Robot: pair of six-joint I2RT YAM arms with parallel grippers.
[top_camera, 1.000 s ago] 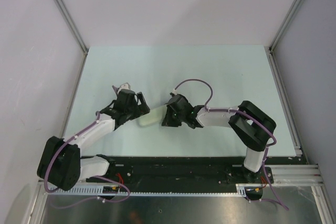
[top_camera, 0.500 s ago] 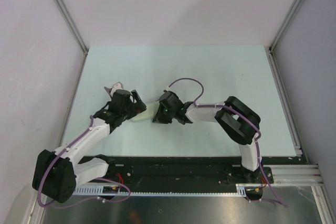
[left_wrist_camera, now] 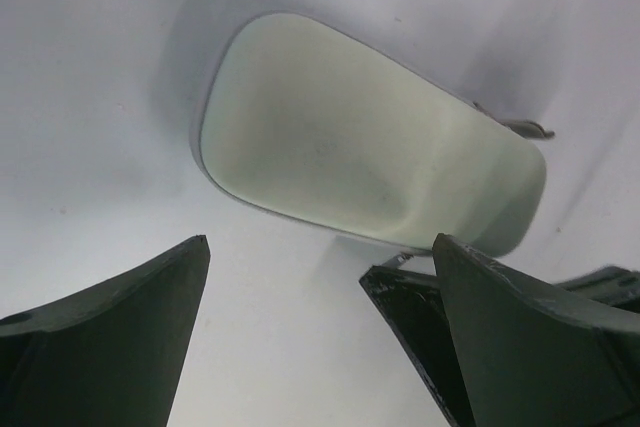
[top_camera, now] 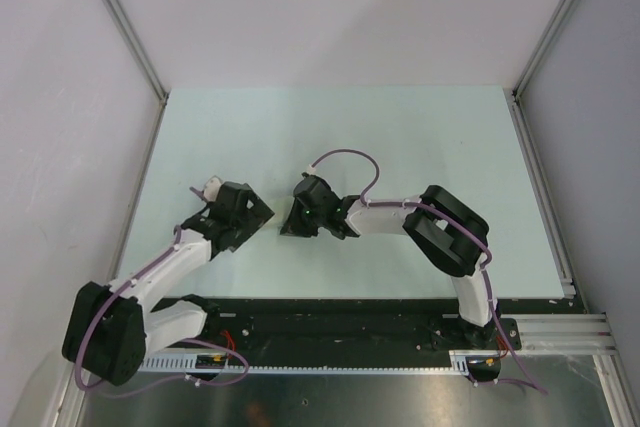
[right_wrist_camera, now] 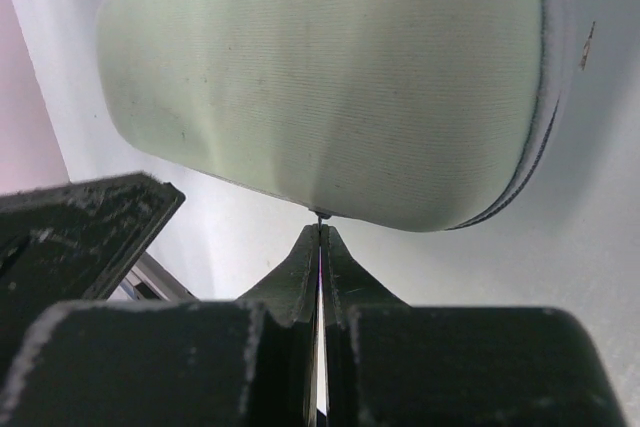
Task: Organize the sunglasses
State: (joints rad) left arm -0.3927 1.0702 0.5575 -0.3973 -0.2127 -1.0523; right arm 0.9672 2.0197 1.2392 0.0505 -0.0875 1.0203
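Pale mint-green surface (top_camera: pixel 400 137), enclosed by grey panels, with two arms reaching in from the near edge.

1. Right tool (right_wrist_camera: pixel 320 232): fingers pressed flat together with no gap showing. The tip meets the seam of the case at its near long edge. Whether it pinches a small tab there cannot be told.
2. Left tool (left_wrist_camera: pixel 320 239): fingers spread wide and holding nothing. It hangs just beside the case and is not touching it.
3. Oblong pale green hard-shell case (left_wrist_camera: pixel 360 137): closed and lying flat between the two tools. A dark seam line runs round its rim. In the top view it is almost wholly hidden under the wrists.
4. Small metal tab (left_wrist_camera: pixel 525 129): juts from one end of the case. Its purpose is unclear.
5. Sunglasses: not visible in any view. They may lie inside the closed case, but that cannot be confirmed.

Handling note (judgement): the step looks like work on the case seam, with the right tool acting and the left one bracing.
- The left tool should straddle the narrow width of the shell and close gently before any pull.
- Otherwise the smooth, light case will probably slide or spin on the surface.
- The right tool's force should run along the seam, low and level, not upward.
- A firm squeeze risks flexing the shell onto whatever it holds.
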